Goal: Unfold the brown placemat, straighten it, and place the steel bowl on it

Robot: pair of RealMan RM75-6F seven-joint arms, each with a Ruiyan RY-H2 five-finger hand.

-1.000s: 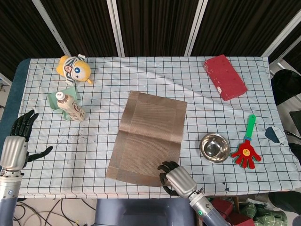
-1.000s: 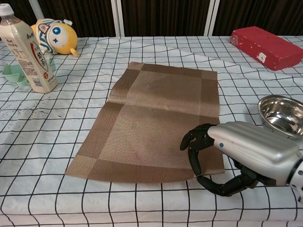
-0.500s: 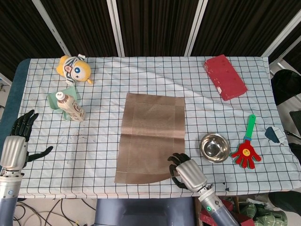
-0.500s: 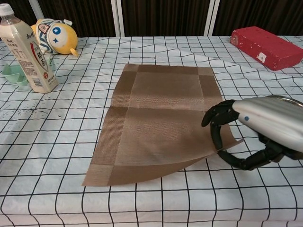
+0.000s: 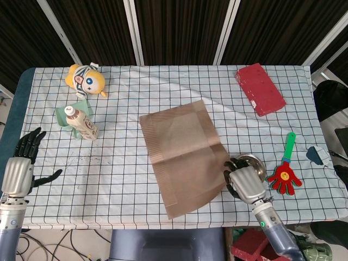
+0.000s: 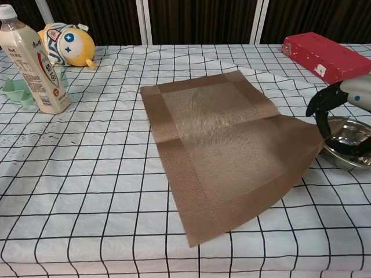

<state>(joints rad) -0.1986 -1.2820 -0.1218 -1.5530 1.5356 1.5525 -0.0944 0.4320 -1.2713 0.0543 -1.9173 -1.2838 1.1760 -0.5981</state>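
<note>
The brown placemat (image 5: 185, 160) (image 6: 226, 145) lies unfolded and skewed across the checked cloth, its near right corner pulled toward the steel bowl (image 5: 252, 161) (image 6: 349, 142). My right hand (image 5: 243, 184) (image 6: 342, 98) pinches that corner right beside the bowl and hides part of the bowl in the head view. The corner is raised a little off the cloth. At the table's left edge my left hand (image 5: 20, 163) hangs with fingers spread and holds nothing. The chest view does not show the left hand.
A milk bottle (image 5: 81, 124) (image 6: 32, 58) and a green holder (image 5: 64, 115) stand at the left, with a yellow plush toy (image 5: 86, 80) (image 6: 66, 43) behind them. A red block (image 5: 260, 88) (image 6: 324, 57) lies at the back right. A hand-shaped clapper (image 5: 285, 173) lies right of the bowl.
My right hand has swung to the right with the mat's near corner, up to the bowl. The mat has turned and now lies at an angle. The left hand has not moved.
</note>
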